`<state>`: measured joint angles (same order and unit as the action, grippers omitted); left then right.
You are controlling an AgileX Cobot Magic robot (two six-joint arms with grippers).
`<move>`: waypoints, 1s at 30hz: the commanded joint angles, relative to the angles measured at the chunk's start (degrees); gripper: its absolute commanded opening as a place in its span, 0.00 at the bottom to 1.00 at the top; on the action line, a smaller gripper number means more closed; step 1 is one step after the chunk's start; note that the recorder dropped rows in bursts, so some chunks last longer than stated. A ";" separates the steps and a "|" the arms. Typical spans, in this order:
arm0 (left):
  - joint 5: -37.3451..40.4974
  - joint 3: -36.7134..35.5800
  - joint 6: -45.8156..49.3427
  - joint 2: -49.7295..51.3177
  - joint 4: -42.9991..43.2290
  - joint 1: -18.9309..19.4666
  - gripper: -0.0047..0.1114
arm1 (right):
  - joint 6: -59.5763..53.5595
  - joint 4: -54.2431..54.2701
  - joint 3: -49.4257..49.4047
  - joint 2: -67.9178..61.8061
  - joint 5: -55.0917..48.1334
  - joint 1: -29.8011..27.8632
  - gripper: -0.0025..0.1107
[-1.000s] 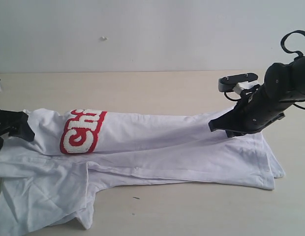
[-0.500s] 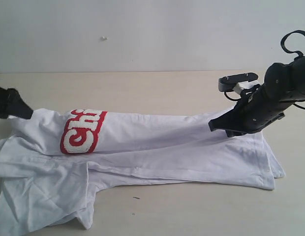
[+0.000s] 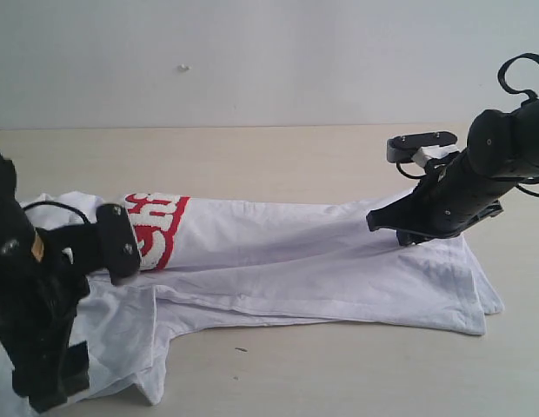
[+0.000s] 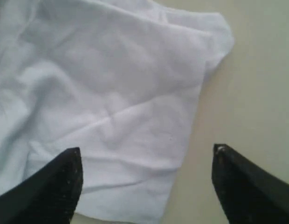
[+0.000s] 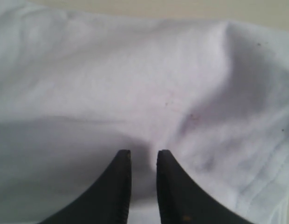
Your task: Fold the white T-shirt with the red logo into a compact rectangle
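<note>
The white T-shirt (image 3: 296,261) lies stretched across the table, folded lengthwise, with the red logo (image 3: 163,228) near its left end, partly hidden by my left arm (image 3: 35,295). That arm stands over the shirt's lower left part. My left gripper (image 4: 147,150) is open above a loose corner of the shirt (image 4: 116,107), with nothing between its fingers. My right gripper (image 3: 375,224) sits at the shirt's right end, where the cloth rises to it. In the right wrist view its fingers (image 5: 143,153) stand almost together, with a small empty gap between them, over the cloth (image 5: 135,84).
The beige table (image 3: 296,156) runs back to a pale wall (image 3: 269,61). Bare tabletop shows beside the shirt corner (image 4: 256,93) and in front of the shirt (image 3: 339,365).
My left arm has swung from the far left edge into the foreground over the shirt's lower left, now covering part of the logo. The right arm and the shirt's right end have not moved.
</note>
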<state>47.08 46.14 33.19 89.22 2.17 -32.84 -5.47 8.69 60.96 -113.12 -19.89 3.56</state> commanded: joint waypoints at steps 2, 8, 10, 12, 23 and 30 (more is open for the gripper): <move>-3.60 -5.27 -7.12 -0.70 3.11 -8.76 0.68 | -0.70 0.76 0.09 0.42 -0.07 -0.25 0.22; -11.65 -11.18 -35.17 -0.48 32.13 -10.35 0.68 | -0.70 0.76 0.09 0.42 -0.48 -0.25 0.22; -13.74 -11.32 -40.02 -0.48 35.59 -10.35 0.68 | -0.70 0.76 -0.01 0.42 -0.55 -0.25 0.22; -17.16 -11.99 -39.24 -0.48 31.41 -10.60 0.68 | -0.84 0.76 -0.02 0.42 -0.55 -0.25 0.22; -16.15 -12.88 -26.06 0.68 17.06 -14.95 0.68 | -0.84 0.98 -0.02 0.42 -0.25 -0.25 0.22; -16.40 -12.60 -34.44 6.42 27.58 -12.08 0.68 | -0.84 0.98 -0.02 0.42 -0.69 -0.25 0.21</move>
<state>31.15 33.63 1.98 93.89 25.76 -46.11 -5.79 9.57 60.96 -113.12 -20.42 3.56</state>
